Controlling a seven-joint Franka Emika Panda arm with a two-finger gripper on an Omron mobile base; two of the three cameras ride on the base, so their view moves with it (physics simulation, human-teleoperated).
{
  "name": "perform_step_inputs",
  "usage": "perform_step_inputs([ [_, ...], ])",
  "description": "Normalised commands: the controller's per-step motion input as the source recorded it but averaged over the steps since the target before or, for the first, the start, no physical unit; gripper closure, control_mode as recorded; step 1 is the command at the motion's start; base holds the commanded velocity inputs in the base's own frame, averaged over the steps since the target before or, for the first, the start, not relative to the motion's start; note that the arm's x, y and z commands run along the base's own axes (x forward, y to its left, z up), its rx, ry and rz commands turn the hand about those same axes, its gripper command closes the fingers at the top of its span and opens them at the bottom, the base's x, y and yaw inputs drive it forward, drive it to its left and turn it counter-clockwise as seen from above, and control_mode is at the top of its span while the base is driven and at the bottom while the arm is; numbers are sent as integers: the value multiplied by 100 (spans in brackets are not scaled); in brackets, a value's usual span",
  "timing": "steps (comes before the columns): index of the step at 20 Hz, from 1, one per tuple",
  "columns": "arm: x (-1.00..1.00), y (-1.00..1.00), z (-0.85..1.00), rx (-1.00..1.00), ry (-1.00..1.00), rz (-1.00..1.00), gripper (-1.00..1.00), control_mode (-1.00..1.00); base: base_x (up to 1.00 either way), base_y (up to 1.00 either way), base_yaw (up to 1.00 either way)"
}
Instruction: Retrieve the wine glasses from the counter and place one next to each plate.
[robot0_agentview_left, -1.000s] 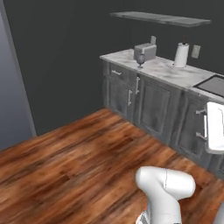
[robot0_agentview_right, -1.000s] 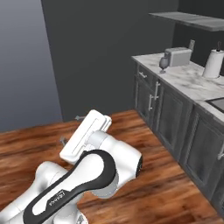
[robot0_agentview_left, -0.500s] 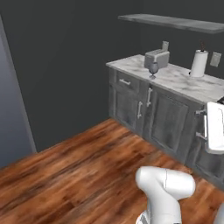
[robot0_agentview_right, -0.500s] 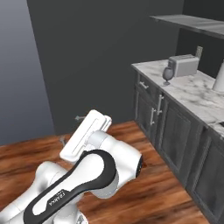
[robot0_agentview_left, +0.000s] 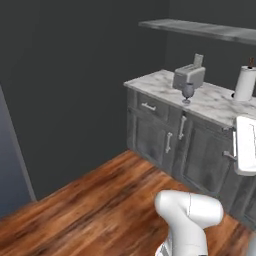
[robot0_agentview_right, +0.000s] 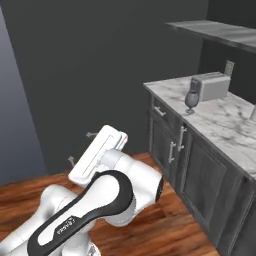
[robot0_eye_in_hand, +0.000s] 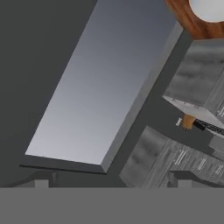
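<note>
Left base view: a wine glass (robot0_agentview_left: 187, 92) is being shown upper right on the counter (robot0_agentview_left: 215, 102), well apart from the spread-open pincer (robot0_eye_in_hand: 109, 181).

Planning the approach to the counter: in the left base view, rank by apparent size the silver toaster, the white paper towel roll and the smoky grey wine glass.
1. Silver toaster, largest.
2. White paper towel roll, narrower but about as tall; it stands a little nearer, so that gap is unsure.
3. Smoky grey wine glass, plainly smallest.
</note>
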Motion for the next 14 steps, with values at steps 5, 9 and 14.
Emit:
perform_step_inputs([
  [5, 0, 0, 0, 0, 0, 0, -100, 100, 100, 9, -20],
  [9, 0, 0, 0, 0, 0, 0, -100, 100, 100, 26, -33],
  [14, 0, 0, 0, 0, 0, 0, -100, 100, 100, 28, -39],
])
